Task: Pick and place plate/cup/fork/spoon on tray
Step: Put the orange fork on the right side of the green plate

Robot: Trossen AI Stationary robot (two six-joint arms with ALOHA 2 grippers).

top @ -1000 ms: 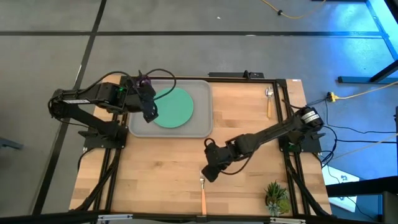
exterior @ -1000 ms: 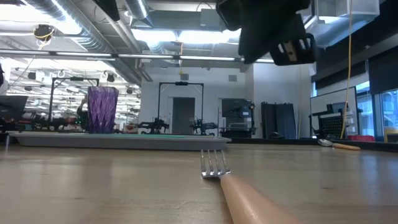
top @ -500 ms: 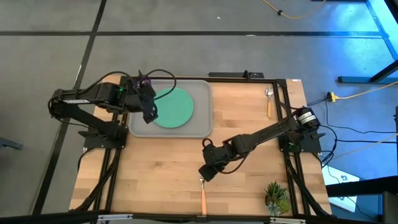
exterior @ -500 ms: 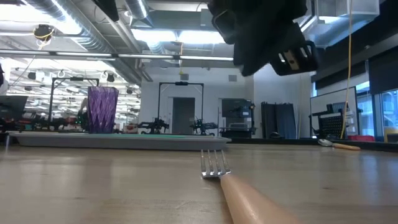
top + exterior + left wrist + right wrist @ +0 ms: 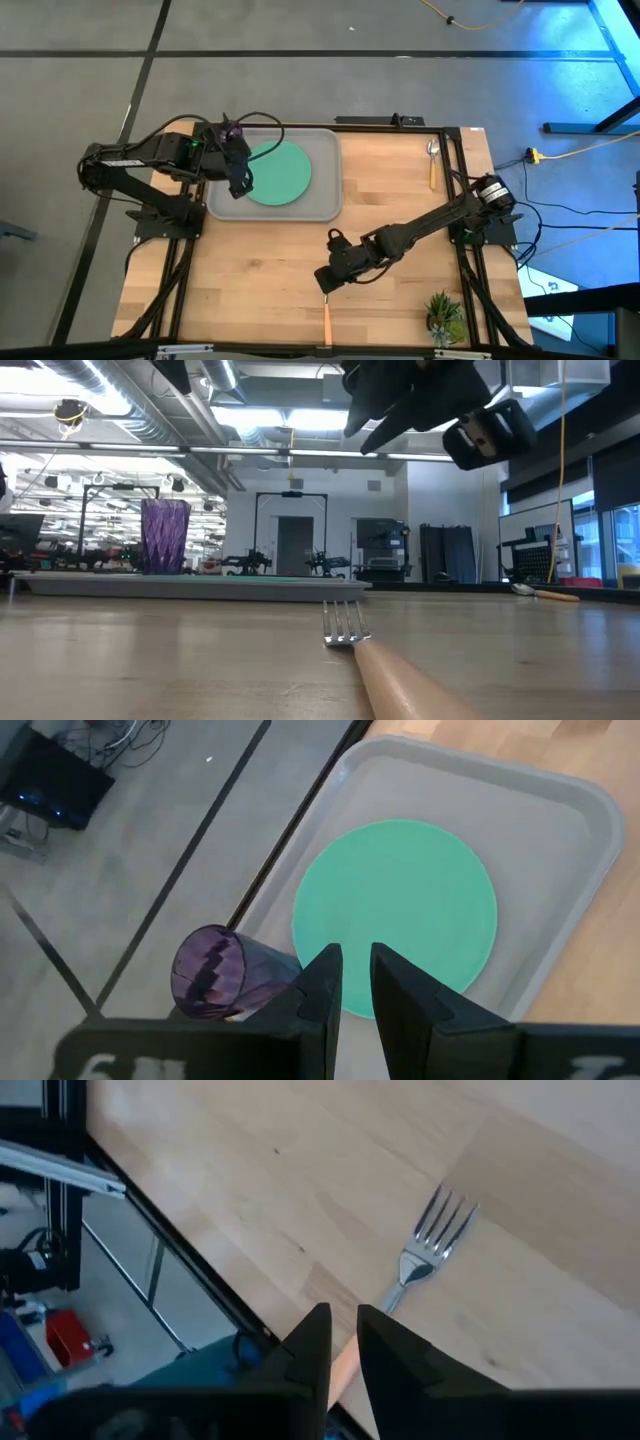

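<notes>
You are at the fork step: the plate (image 5: 277, 172) already lies on the tray (image 5: 326, 200), and the cup (image 5: 232, 129) stands upright on the tray's corner just beside the plate, while the spoon (image 5: 432, 160) waits near the table's far right edge, well apart from everything else. The fork (image 5: 325, 310) lies flat on the wood at the near edge, tines pointing toward the tray, orange handle trailing off toward you. Your right gripper (image 5: 325, 280) hangs above the fork's tines, clear of the table in the low view, with its fingers (image 5: 310, 1342) only a narrow gap apart and nothing between them. Your left gripper (image 5: 240, 182) waits over the tray beside the cup, its fingers likewise slightly parted and empty. The next move, as I judge it, calls for spreading the right fingers a little wider, lining them across the slim handle just behind the tines, and coming straight down, since a fork lying flat gives you little to pinch.
</notes>
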